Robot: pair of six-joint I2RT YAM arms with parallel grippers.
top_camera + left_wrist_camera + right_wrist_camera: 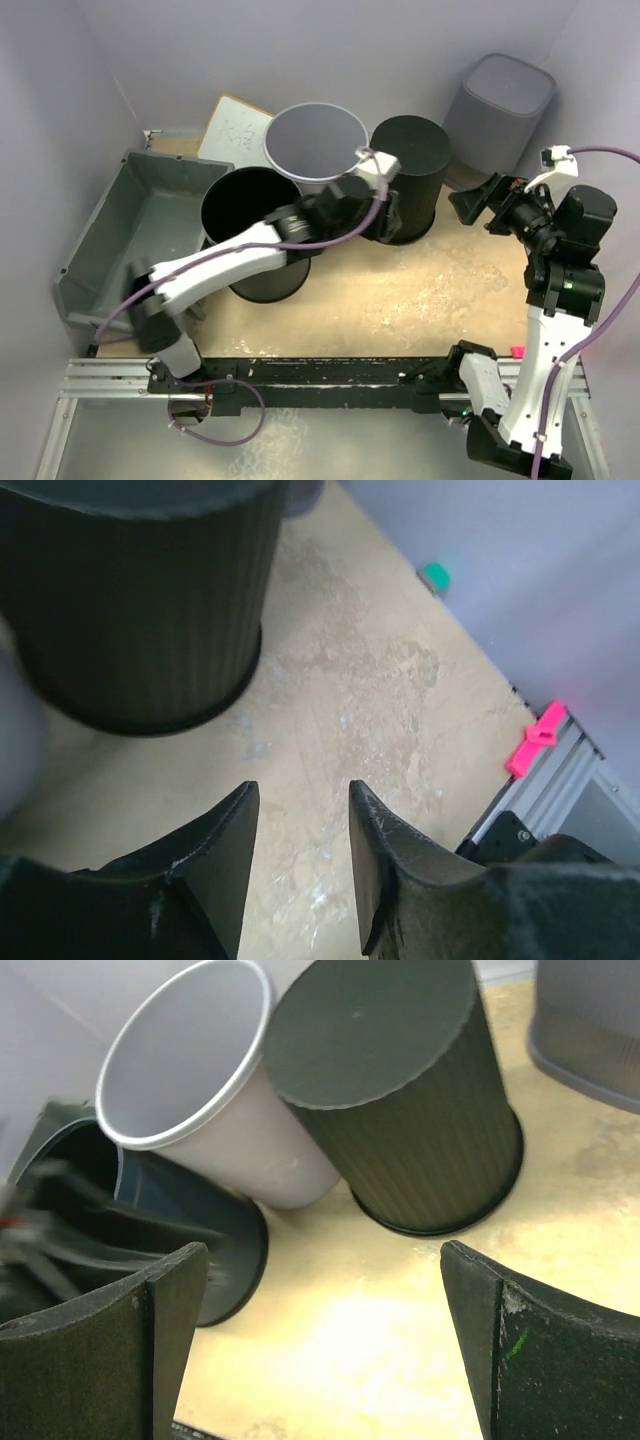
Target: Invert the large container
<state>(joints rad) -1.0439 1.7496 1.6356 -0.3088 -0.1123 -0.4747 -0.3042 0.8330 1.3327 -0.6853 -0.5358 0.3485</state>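
While the large container is lying open side up and empty along the left wall, three buckets are standing beside it: one open black bucket, one empty grey bucket and one overturned black bucket. The left gripper is hovering narrowly parted and the right gripper is gaping wide, both holding nothing.

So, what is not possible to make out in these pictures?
- Large container: top view, near corner hidden by the left arm.
- Same left arm: right wrist view, only a blur at the left edge.
- Square bin: right wrist view, cut off by the top-right corner.
- Board: top view, writing too small.
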